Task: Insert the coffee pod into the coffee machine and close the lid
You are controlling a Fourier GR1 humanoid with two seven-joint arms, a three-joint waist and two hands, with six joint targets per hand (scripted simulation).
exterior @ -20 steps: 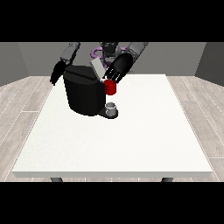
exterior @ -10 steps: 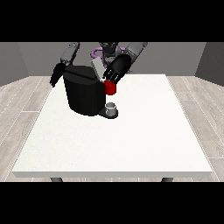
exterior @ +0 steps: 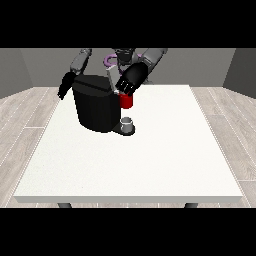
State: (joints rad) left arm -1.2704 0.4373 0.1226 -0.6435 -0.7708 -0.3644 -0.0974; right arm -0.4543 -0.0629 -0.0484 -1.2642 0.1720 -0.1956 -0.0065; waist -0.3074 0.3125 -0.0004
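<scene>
The hand at the view's right [exterior: 132,79] hangs over the top front of the coffee machine [exterior: 96,107], fingers curled downward right above a red thing at the machine [exterior: 126,101] — whether they grip anything I cannot tell from here. The hand at the view's left [exterior: 65,86] sits behind the machine's far side, near the table's back-left corner; its fingers I cannot make out either.

The machine stands toward the back edge of the table [exterior: 150,160], left of centre. A small grey thing [exterior: 128,123] rests on the machine's base, below the red one. It is not the coffee pod, which shows plainly nowhere.

My read: the hand at the view's right is far nearer the machine's head, so the lid work falls to it — swinging the open lid over from its far side.
</scene>
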